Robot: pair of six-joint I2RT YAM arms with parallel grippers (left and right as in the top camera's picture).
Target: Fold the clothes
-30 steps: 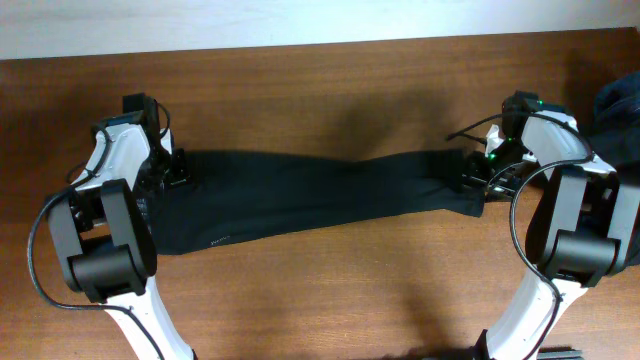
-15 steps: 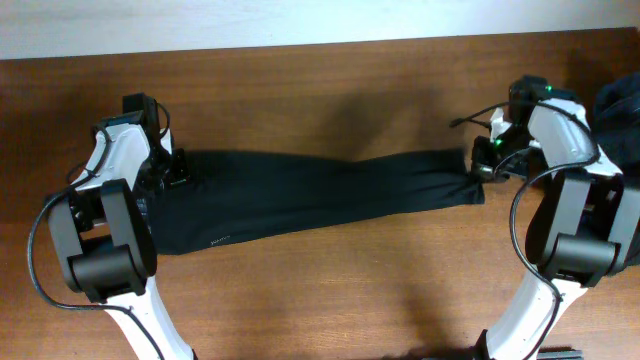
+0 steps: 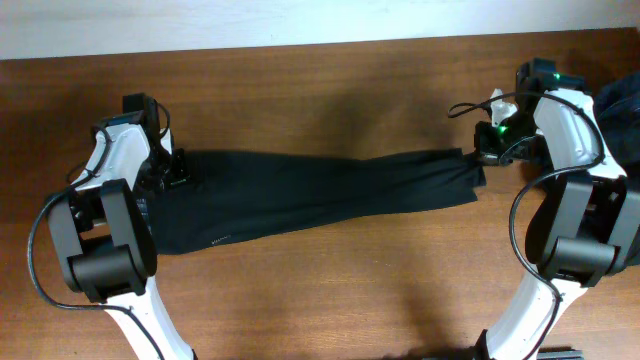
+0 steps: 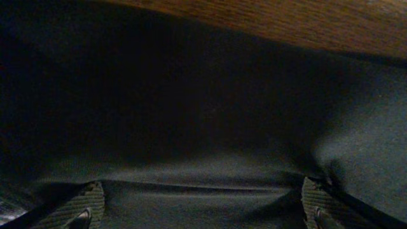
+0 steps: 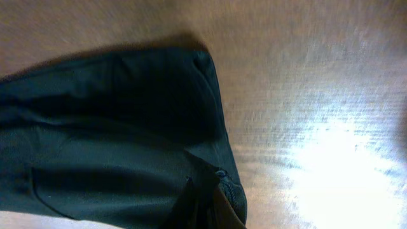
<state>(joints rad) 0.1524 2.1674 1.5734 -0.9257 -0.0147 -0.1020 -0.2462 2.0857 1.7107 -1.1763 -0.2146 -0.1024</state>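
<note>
1. The pants [image 3: 320, 195] are stretched in one long black band across the table [image 3: 320, 80], with a gripper at each end.
2. The left gripper [image 3: 178, 170] sits on the wide end. The cloth runs straight out from its jaws toward the other arm, and a broad flap spreads off to one side of them.
3. In the left wrist view, the two ribbed pads [image 4: 88, 203] stand far apart, so these jaws are released and pinch nothing. Black cloth lies between the pads and fills nearly everything ahead of them. A pale crease in the cloth runs across from one pad to the other. Bare wood shows only as a strip far ahead of the jaws.
4. The right gripper [image 3: 482, 152] is at the narrow end, right at the hem's corner.
5. The right wrist view is a little blurred, but the dark fingers [image 5: 200, 203] are pressed together. These jaws are clenched on the hem edge of the pants. The cloth fans out ahead of the jaws and off to one side, and on the other side is bare table with a bright glare.
6. A heap [image 3: 620, 105] of dark blue cloth lies behind the right gripper, on the side away from its jaws and clear of the pants.
</note>
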